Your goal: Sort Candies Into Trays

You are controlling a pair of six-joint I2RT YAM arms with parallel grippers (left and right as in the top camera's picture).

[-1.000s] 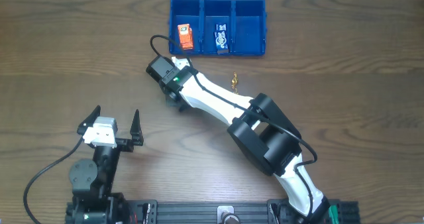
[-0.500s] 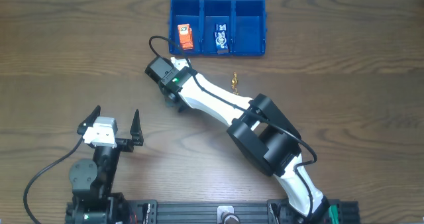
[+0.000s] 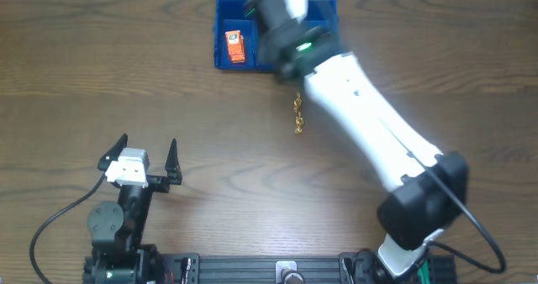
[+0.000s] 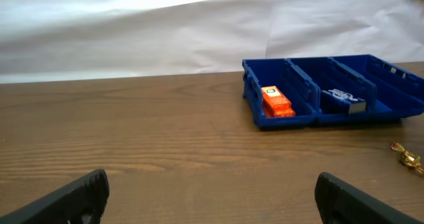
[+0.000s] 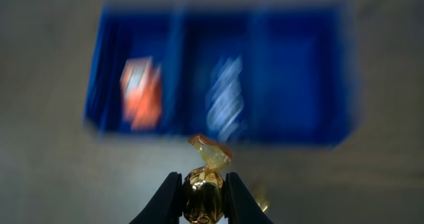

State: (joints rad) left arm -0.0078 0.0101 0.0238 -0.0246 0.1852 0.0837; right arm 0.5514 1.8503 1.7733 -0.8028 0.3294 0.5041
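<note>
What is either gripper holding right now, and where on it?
The right gripper pinches a gold-wrapped candy by its body, twisted end free. The left gripper is open and empty.

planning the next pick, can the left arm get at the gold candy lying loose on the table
Probably yes. The loose gold candy lies on bare table short of the blue tray, and the left claw is open with nothing between them. The right arm stretched close beside it may crowd the approach.

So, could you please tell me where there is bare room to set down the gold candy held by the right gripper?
The tray's right compartment is bare. The left one holds an orange candy, the middle a blue candy. The table is also open between the left gripper and the loose gold candy.
</note>
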